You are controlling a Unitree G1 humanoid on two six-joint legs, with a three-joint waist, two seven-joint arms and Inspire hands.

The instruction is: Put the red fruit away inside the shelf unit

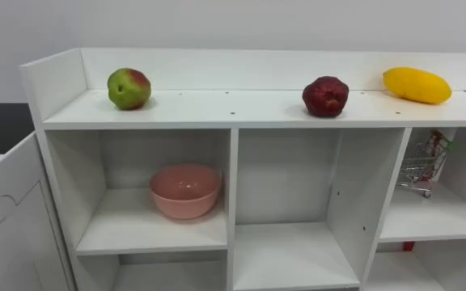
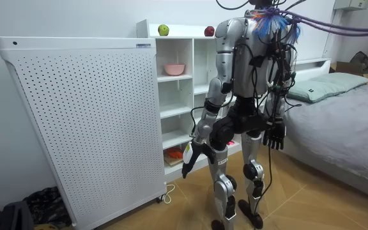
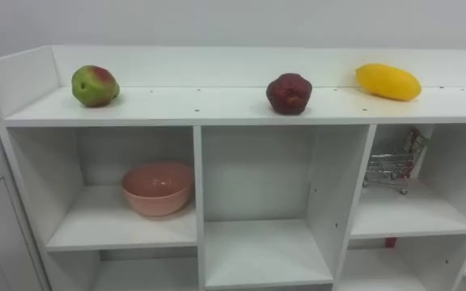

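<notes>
- Three fruits sit on the top board of the white closet [image 1: 217, 109], spaced apart in a row.
- A green and red apple [image 1: 129, 88] is at the upper left of the frame.
- A dark red fruit [image 1: 325, 96] is right of the middle, and a yellow fruit [image 1: 417, 85] is at the upper right.
- A pink bowl [image 1: 185, 190] sits in the left box below and looks empty. A tiny toy cart [image 1: 424, 166] is in the right box.
- I think the job has hardly begun, because no fruit is in a box yet.
- In the room view the robot stands in front of the closet with both arms hanging down.
- The left hand [image 2: 192, 158] and the right hand [image 2: 275, 135] are low by its legs. Their fingers hang loose and hold nothing.
</notes>
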